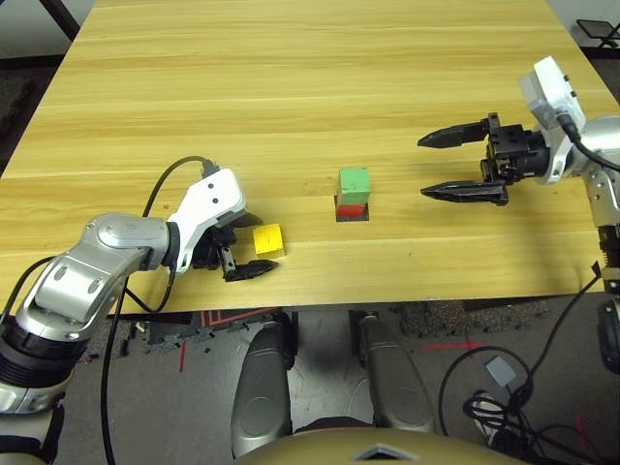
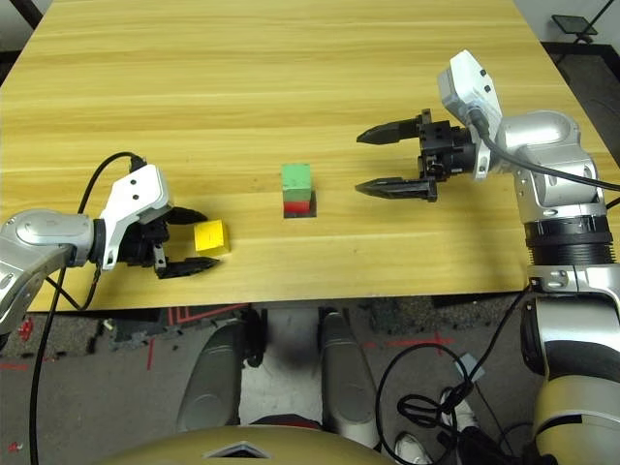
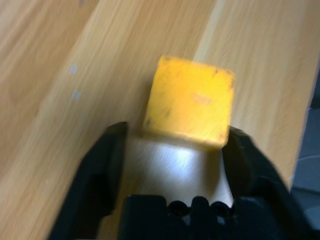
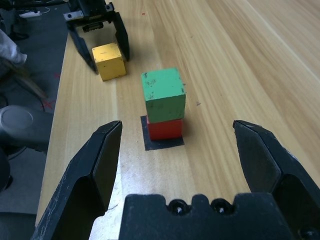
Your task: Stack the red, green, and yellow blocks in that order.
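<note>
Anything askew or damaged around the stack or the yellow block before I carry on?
Minor only: the green block sits slightly off square on the red block, and its top has dark scuffs. The yellow block has small dark marks too.

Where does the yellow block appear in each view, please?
Left eye view: low, left of centre, at the left tool.
Right eye view: lower left, at the same tool.
Left wrist view: just above centre, yellow block.
Right wrist view: upper left, at that tool's tips.
Shared landmark: the wooden tabletop under the block.
</note>
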Tool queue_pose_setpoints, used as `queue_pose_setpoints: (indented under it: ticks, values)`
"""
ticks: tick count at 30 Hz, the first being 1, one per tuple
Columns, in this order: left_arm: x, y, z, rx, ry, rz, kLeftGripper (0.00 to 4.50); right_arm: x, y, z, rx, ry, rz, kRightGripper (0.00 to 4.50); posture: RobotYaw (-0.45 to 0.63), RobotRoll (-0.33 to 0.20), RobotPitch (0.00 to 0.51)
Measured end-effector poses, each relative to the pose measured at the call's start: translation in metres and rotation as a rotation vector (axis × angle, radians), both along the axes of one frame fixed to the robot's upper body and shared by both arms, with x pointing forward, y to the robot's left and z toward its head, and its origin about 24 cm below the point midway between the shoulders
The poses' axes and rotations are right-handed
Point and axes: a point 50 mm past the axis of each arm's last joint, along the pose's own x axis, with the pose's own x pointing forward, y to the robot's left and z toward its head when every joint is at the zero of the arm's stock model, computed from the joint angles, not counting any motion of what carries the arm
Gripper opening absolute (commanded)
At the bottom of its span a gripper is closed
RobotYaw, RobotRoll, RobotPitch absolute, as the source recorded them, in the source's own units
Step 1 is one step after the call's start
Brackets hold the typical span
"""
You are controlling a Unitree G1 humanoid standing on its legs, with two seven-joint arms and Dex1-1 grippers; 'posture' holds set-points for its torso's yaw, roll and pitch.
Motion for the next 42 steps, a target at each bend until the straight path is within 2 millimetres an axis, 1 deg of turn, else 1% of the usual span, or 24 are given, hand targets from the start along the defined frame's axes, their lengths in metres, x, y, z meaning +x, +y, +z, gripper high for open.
queue_pose_setpoints:
  ticks: [2, 3, 7, 9, 11, 12, 14, 18, 21, 24, 27, 30, 34, 38, 42]
  values:
    - [0.003, -0.004, 0.002, -0.025, -0.013, -0.003, 2.06, 0.0, 0.0, 0.0, 0.001, -0.001, -0.001, 4.5, 0.1, -0.027, 0.255]
    - [0.004, -0.008, 0.004, -0.048, -0.019, -0.012, 2.0, 0.0, 0.0, 0.0, 0.002, -0.001, -0.001, 4.5, 0.1, -0.027, 0.255]
    - [0.005, -0.025, 0.019, -0.133, -0.044, -0.056, 2.0, 0.001, 0.001, 0.0, 0.007, -0.003, -0.011, 4.5, 0.11, -0.022, 0.257]
    - [0.008, -0.028, 0.029, -0.151, -0.07, -0.058, 2.0, 0.001, 0.001, 0.0, 0.009, -0.001, -0.015, 4.5, 0.11, -0.018, 0.258]
    - [0.012, -0.031, 0.043, -0.156, -0.109, -0.071, 2.0, 0.001, 0.0, -0.001, 0.011, 0.0, -0.018, 4.5, 0.1, -0.015, 0.26]
    - [0.015, -0.033, 0.052, -0.156, -0.131, -0.08, 2.0, 0.001, 0.0, -0.002, 0.013, 0.003, -0.023, 4.5, 0.11, -0.013, 0.259]
    - [0.017, -0.033, 0.064, -0.148, -0.157, -0.086, 2.0, 0.001, 0.001, -0.003, 0.018, 0.007, -0.028, 4.5, 0.11, -0.008, 0.26]
    - [0.029, -0.032, 0.089, -0.113, -0.191, -0.104, 2.0, 0.001, -0.001, -0.007, 0.019, 0.021, -0.04, 4.5, 0.1, 0.002, 0.262]
    - [0.038, -0.037, 0.103, -0.068, -0.199, -0.145, 2.0, -0.001, 0.0, -0.011, 0.019, 0.028, -0.043, 4.5, 0.09, 0.011, 0.262]
    - [0.045, -0.044, 0.107, -0.036, -0.174, -0.19, 2.0, -0.002, -0.001, -0.015, 0.027, 0.043, -0.054, 4.5, 0.08, 0.016, 0.261]
    - [0.05, -0.058, 0.107, -0.02, -0.149, -0.264, 2.0, -0.004, 0.001, -0.017, 0.028, 0.038, -0.056, 4.5, 0.07, 0.02, 0.261]
    - [0.052, -0.072, 0.105, -0.006, -0.136, -0.326, 2.0, -0.005, 0.001, -0.02, 0.041, 0.047, -0.066, 4.5, 0.05, 0.02, 0.262]
    - [0.055, -0.084, 0.105, -0.001, -0.124, -0.373, 2.0, -0.009, 0.002, -0.022, 0.046, 0.049, -0.072, 4.5, 0.03, 0.021, 0.263]
    - [0.059, -0.09, 0.106, 0.001, -0.122, -0.386, 2.0, -0.012, 0.003, -0.022, 0.045, 0.044, -0.08, 4.5, 0.03, 0.023, 0.265]
    - [0.062, -0.091, 0.107, 0.024, -0.118, -0.379, 2.0, -0.014, 0.001, -0.025, 0.055, 0.052, -0.092, 4.5, 0.02, 0.03, 0.267]
